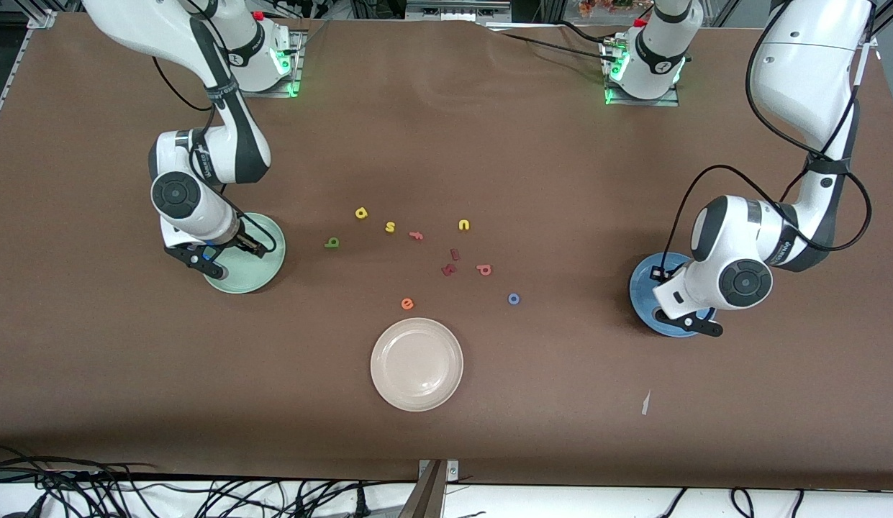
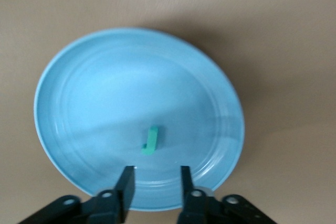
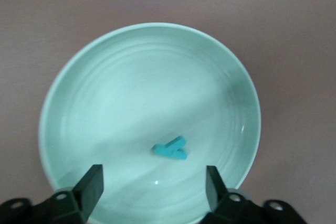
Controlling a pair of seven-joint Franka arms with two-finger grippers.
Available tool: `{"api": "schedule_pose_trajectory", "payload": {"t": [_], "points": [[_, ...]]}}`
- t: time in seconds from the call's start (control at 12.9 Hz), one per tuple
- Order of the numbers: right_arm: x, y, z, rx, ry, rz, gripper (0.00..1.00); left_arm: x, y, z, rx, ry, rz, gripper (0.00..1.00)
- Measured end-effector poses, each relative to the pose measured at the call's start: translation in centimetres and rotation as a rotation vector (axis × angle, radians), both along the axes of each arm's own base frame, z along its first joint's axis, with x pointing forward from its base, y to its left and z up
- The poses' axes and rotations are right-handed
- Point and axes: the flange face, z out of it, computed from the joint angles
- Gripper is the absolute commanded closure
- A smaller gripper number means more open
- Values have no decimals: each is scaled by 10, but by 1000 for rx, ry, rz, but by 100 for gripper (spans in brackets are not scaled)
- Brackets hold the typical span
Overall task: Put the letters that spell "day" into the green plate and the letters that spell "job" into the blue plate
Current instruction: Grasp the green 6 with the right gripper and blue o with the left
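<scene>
Right claw (image 3: 152,187) hangs wide open over green plate (image 3: 105,77), teal "y" (image 3: 170,149) lying in it. Left claw (image 2: 155,184), partly open, over blue plate (image 2: 94,77) holding what looks like the "j" (image 2: 150,140). Other letters lie mid-bench.

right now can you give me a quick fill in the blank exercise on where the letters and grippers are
1. The teal j lies in the ____ plate, under the left gripper.
2. The teal y lies in the ____ plate, under the right gripper.
3. The blue o lies on the ____, not in a plate.
4. The cream-white plate holds ____ letters.

Missing words: blue; green; table; no
</scene>
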Motion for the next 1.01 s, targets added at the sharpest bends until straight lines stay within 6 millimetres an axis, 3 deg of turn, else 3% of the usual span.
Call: {"api": "schedule_pose_trajectory", "payload": {"t": [0.15,0.31,0.62,0.77,1.01], "points": [[8,32,17,67,-3,-34,0,9,-15,15,-49,-30,36,0],[2,61,11,106,7,-45,0,13,-43,19,-84,-43,101,0],[-20,130,-21,125,-7,-113,0,14,-158,-2,-53,-81,241,0],[-28,144,-36,113,-7,-139,0,14,-202,-10,-77,-97,303,0],[-29,146,-49,107,-12,-144,1,13,-239,-18,-127,-142,395,0]]}}
